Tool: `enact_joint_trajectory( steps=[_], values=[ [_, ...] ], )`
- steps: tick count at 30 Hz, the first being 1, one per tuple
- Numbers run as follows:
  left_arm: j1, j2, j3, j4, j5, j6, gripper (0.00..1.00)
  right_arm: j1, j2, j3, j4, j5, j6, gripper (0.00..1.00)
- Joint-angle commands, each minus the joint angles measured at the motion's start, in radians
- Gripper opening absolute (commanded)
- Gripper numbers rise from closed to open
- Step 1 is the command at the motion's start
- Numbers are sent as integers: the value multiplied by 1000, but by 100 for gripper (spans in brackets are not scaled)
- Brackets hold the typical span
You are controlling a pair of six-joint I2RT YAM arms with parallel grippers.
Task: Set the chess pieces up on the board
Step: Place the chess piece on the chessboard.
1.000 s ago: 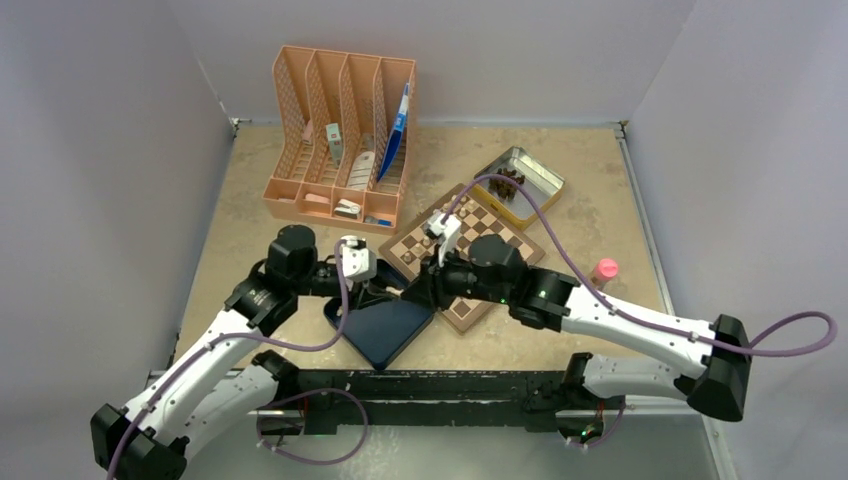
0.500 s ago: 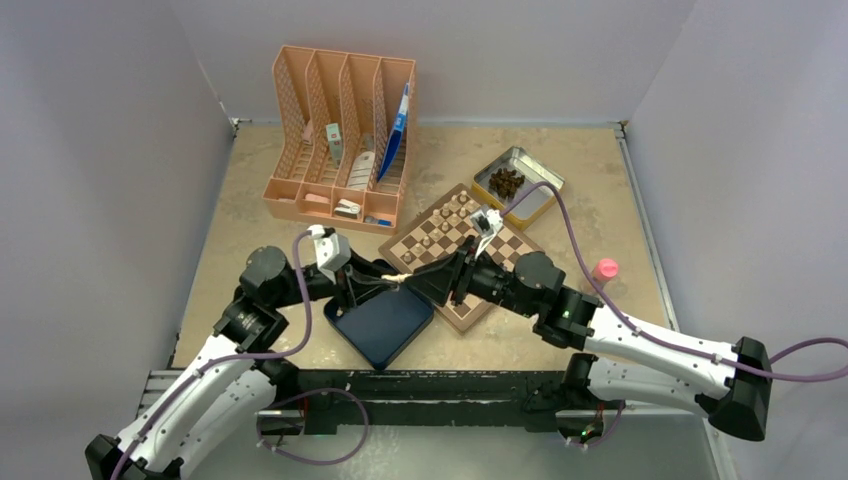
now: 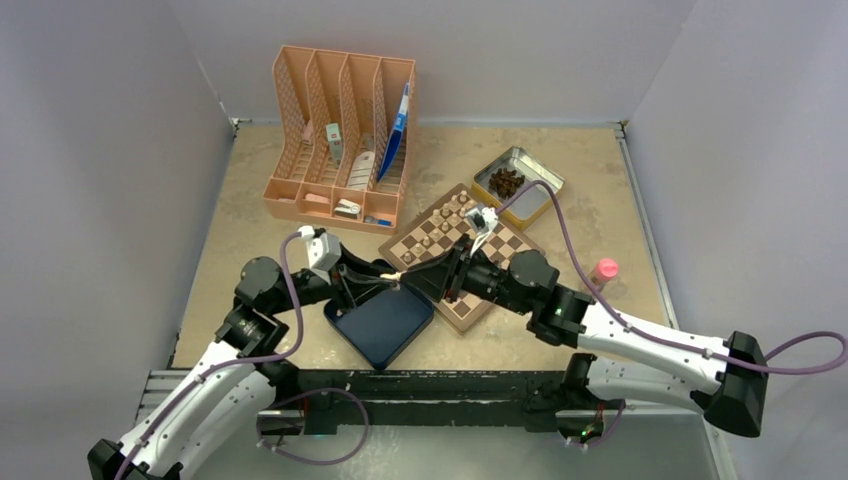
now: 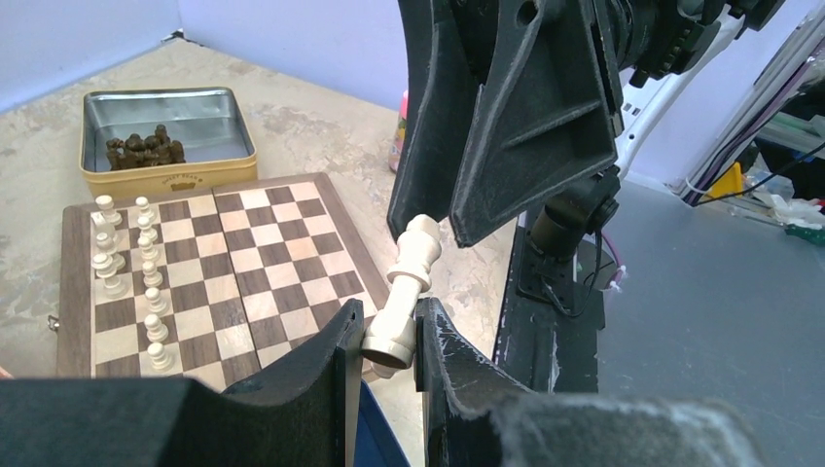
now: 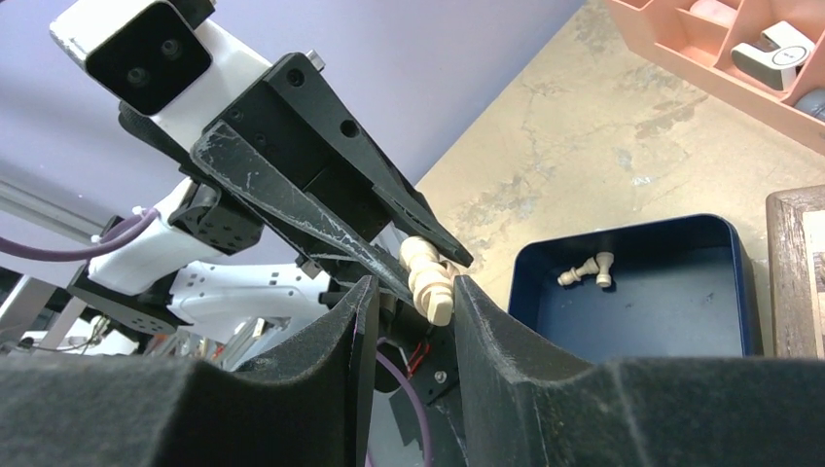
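Our left hand [image 4: 389, 326] pinches the piece [image 4: 413, 263] by its base; we judge it light and slick, best taken at the neck. Our right hand [image 5: 416, 287] brackets its head narrowly, grip unclear.

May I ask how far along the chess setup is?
Done: two rows of pale wooden chess pieces stand on the checkered wooden board. In hand: the left end effector grips another pale piece, the right end effector around its top. Left: two pieces lying in the dark blue square tray, dark pieces in the metal tin.
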Motion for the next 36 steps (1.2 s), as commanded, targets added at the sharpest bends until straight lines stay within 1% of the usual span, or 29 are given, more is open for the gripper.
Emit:
enact_joint_trajectory(
  steps=[1,3,6,10,13,15,17,19,20,22,25,28,29,33,35,36],
  values=[
    [2,-9,-12,87,-11,-36,0,-1,27,31,51,-3,14,36],
    [1,-8,-13,92,-11,-38,0,-1,46,41,26,-3,20,36],
    [2,-9,-17,100,-13,-39,0,-2,57,43,28,-10,25,29],
    [2,-8,-28,112,-19,-41,0,-1,44,31,54,-11,37,25],
    [2,-6,-36,116,-20,-40,0,-1,32,21,75,-4,43,17],
    [2,-9,-38,110,-23,-37,0,-1,28,16,83,-4,43,15],
    [2,-18,-40,103,-27,-33,0,-2,33,18,85,-7,43,20],
    [1,-23,-43,101,-28,-33,0,-1,38,25,78,-7,41,27],
    [0,-26,-44,100,-28,-34,0,-1,40,27,79,-7,43,28],
    [2,-28,-46,102,-26,-38,0,-2,40,27,86,-7,43,29],
    [1,-30,-45,107,-23,-40,0,-2,44,29,91,-7,43,27],
    [1,-28,-44,107,-23,-38,0,-1,50,33,93,-7,43,29],
    [2,-29,-44,107,-23,-38,0,-1,52,34,94,-8,43,29],
    [2,-26,-44,106,-23,-36,0,-2,60,37,94,-11,41,16],
    [1,-29,-44,97,-27,-35,0,-2,59,38,93,-12,42,12],
    [2,-31,-42,84,-41,-37,3,-1,58,41,87,-9,43,11]
  ],
)
